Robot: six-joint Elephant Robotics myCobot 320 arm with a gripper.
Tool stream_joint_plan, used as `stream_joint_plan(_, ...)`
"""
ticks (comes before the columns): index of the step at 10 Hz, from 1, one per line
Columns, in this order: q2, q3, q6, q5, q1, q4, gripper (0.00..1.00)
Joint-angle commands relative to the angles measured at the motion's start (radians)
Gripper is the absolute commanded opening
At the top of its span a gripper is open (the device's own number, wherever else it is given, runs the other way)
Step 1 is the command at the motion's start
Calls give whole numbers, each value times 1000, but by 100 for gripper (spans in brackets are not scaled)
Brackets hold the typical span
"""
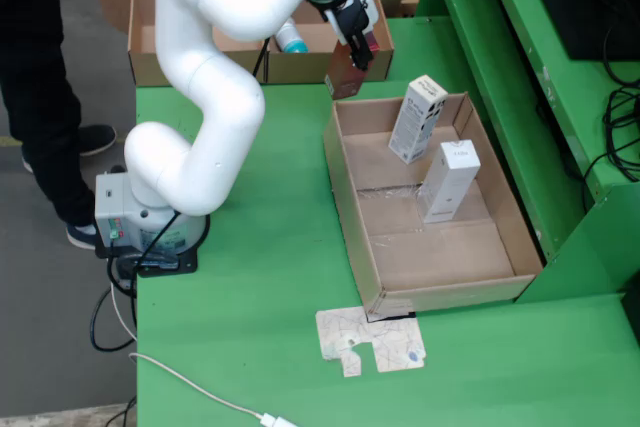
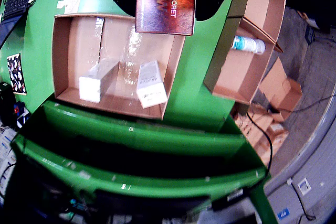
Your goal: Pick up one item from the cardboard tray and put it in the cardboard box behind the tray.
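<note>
Already the gripper has a dark red carton clamped between its fingers, held clear of the table, above the gap between the tray and the box behind it. Carrying it this high lets it pass over the tray's far wall and the box's near wall without snagging, I judge. From the wrist view the carton fills the top centre, its printed face turned to the lens, hanging straight under the tool. Two white cartons stay in the tray: one leans near the far wall, the other stands mid-floor, both well apart from the fingers. A white and teal bottle lies in the box. Judging by this, the pick is done and the drop remains.
</note>
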Motion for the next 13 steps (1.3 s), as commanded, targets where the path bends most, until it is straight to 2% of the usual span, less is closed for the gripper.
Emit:
stream_joint_plan(1,60,-155,42,-22,48,63,0)
stream_joint_plan(4,83,-252,79,-41,82,121,0)
stream_joint_plan(5,145,-422,88,-46,92,230,0)
stream_joint_plan(13,87,-422,178,-100,247,296,0)
